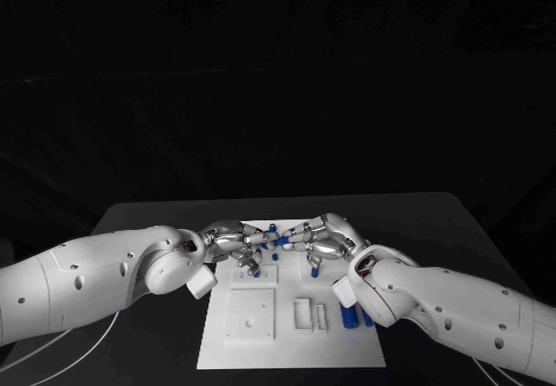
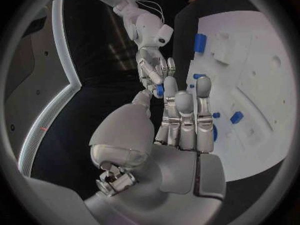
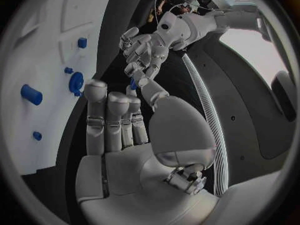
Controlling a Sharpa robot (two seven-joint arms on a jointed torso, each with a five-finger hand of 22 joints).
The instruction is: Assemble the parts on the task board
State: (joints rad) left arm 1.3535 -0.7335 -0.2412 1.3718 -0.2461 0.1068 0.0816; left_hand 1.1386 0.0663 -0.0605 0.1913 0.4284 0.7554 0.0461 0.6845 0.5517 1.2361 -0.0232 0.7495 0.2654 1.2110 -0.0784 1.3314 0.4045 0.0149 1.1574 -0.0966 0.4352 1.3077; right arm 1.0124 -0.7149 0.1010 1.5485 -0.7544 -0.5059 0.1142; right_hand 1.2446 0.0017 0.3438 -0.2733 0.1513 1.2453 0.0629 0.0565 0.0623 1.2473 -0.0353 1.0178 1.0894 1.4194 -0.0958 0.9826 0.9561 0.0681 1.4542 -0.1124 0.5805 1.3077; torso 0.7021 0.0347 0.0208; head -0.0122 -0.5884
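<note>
Blue, a small part sits between the fingertips of both hands, above the far end of the white task board on the black worktop. Only the right hand pinches it, other fingers spread.
</note>
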